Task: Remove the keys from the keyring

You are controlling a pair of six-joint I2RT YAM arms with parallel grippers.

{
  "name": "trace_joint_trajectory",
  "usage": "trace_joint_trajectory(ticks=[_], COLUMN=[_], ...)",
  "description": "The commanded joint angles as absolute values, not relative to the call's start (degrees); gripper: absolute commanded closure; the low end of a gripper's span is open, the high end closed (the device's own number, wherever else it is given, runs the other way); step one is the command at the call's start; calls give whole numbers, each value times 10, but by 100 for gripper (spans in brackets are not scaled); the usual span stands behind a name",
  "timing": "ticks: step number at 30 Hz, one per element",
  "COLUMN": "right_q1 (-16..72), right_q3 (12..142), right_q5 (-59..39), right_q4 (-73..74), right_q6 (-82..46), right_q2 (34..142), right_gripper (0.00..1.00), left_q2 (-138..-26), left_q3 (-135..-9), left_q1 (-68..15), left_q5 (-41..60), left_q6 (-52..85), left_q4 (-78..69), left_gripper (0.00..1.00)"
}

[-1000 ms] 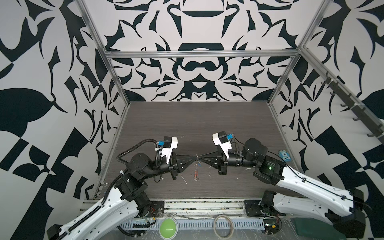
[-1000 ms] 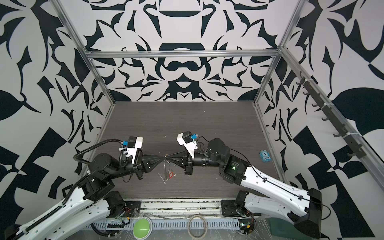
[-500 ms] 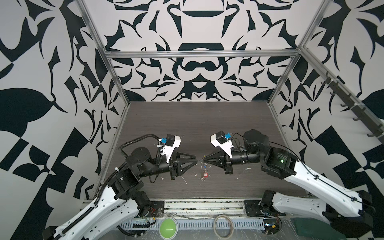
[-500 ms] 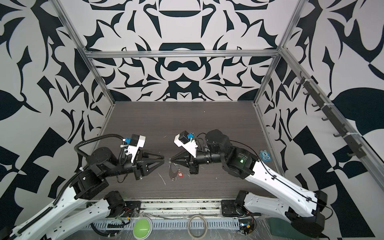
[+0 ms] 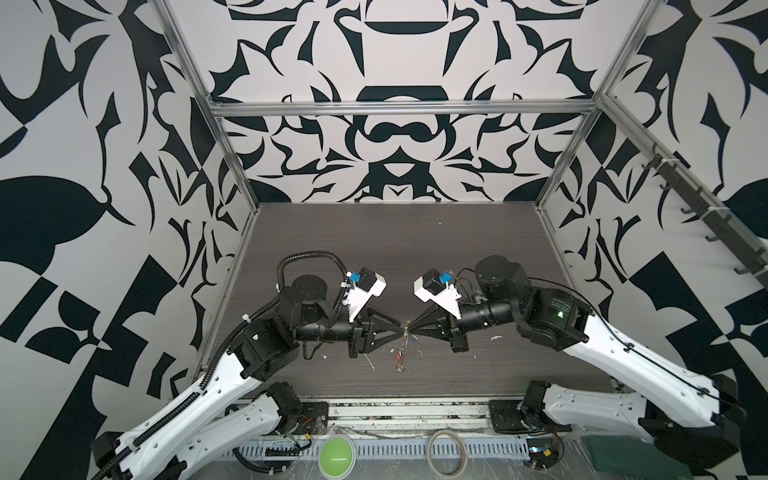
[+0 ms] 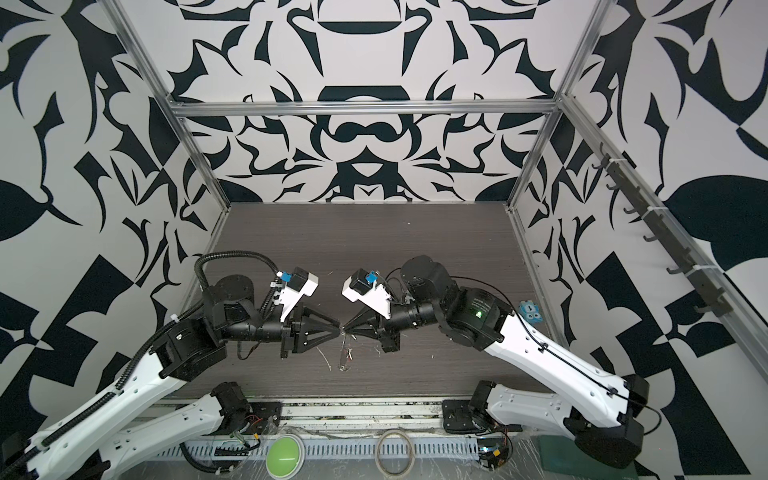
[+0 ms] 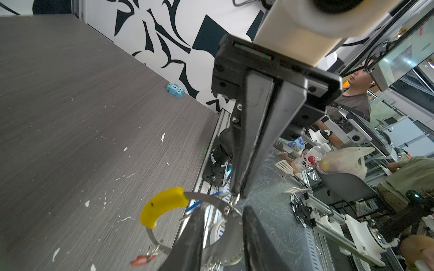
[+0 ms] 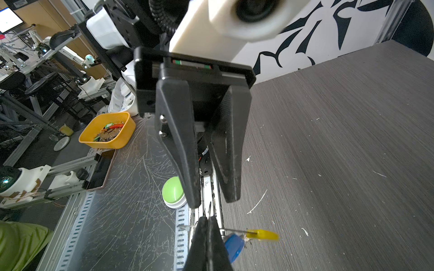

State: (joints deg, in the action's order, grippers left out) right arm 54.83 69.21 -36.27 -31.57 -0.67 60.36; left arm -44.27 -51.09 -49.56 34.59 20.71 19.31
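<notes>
The keyring (image 7: 202,196) is a thin grey wire loop with one yellow sleeve (image 7: 164,207) over a short arc. It is held off the table (image 5: 374,249) at lower centre of both top views, between the two fingertips. The keys (image 5: 400,356) hang from it in two bunches, one with a red tag (image 7: 142,260) and one with a blue tag (image 8: 233,246). The blue tag sits just beside the right fingertips. The red tag hangs lowest; whether it touches the table cannot be determined. Single keys are too small to count.

The right gripper (image 5: 412,330) has its fingers pressed together on the wire, which shows on both sides of them in the right wrist view. The left gripper (image 5: 400,330) has its fingers narrowly parted. The wire passes through the gap and is not clamped.

The tips meet near the table's front edge. Open tabletop runs from them to the rear wall, and both side walls stand well apart from the tips. A blue block (image 6: 530,311) lies at the table's right edge, well apart from the tips.

Count: one keyring, one sleeve, two tags, two grippers, one block. At the bottom of the top views, off the table: one green button (image 5: 336,457) and one beige hoop (image 5: 446,457).
</notes>
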Motion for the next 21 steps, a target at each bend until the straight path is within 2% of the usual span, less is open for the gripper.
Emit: trace_joint_trajectory(ticks=[1, 6, 17, 21], right_q1=[547, 546, 546, 547], right_q3=[721, 722, 720, 719], right_q5=[-379, -382, -382, -378], right_q4=[-299, -298, -296, -289], right_q6=[3, 2, -1, -11], right_q2=[603, 608, 619, 620], right_gripper=[100, 100, 100, 100], left_q2=[-444, -449, -460, -460], left_q3=[-526, -528, -541, -541], left_q1=[-497, -497, -497, -497], left_q5=[366, 377, 383, 375], left_q6=[189, 188, 175, 172], left_q4=[211, 204, 216, 213], left_gripper=[73, 75, 96, 100])
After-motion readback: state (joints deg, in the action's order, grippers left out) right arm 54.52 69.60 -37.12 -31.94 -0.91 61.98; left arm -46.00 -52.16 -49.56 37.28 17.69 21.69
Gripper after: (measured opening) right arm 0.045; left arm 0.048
